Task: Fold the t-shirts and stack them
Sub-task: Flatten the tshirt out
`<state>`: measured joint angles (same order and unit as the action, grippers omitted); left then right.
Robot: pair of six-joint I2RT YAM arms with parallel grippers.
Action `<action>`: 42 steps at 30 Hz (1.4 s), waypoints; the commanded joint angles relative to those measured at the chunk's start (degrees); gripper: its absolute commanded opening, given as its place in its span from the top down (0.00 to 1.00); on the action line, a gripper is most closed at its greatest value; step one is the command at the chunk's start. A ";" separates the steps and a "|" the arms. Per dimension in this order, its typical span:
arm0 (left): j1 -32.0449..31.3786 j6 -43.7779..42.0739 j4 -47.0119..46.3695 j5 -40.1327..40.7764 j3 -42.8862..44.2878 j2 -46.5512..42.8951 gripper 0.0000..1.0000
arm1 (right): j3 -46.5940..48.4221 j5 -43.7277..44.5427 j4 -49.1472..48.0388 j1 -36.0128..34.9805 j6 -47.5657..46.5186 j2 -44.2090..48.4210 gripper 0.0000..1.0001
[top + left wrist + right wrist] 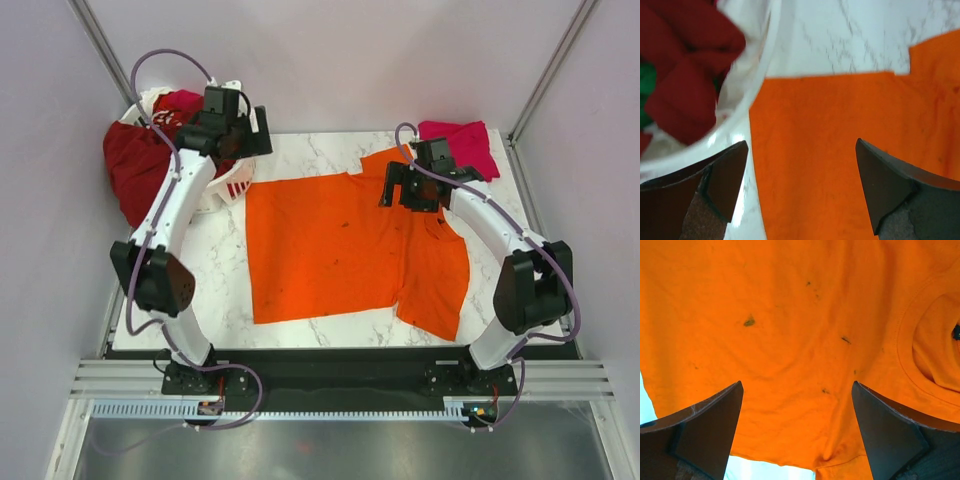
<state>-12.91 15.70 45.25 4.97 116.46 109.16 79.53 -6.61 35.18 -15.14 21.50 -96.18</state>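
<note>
Orange t-shirt (340, 245) lies spread on the marble table (225, 275) between my arms. My left gripper (801, 142) hangs over its far left corner, just beside the white basket (235, 185), jaws wide apart and empty. My right gripper (797, 384) hovers above the chest near the collar, jaws equally wide, holding nothing. Dark red shirts (135, 170) spill from the basket; a magenta t-shirt (462, 145) sits at the far right corner.

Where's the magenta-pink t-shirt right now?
In the top view, the magenta-pink t-shirt lies at the far right corner of the table, just behind the right gripper and beyond the orange t-shirt.
</note>
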 commanded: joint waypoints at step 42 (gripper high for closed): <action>-23.22 38.44 -13.70 7.59 -87.28 -39.64 0.66 | -28.99 20.67 2.35 -2.18 13.04 42.04 0.02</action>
<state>-35.81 52.21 39.68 12.40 31.22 67.13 47.68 9.82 36.16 -17.30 34.52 -55.00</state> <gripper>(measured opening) 0.372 0.980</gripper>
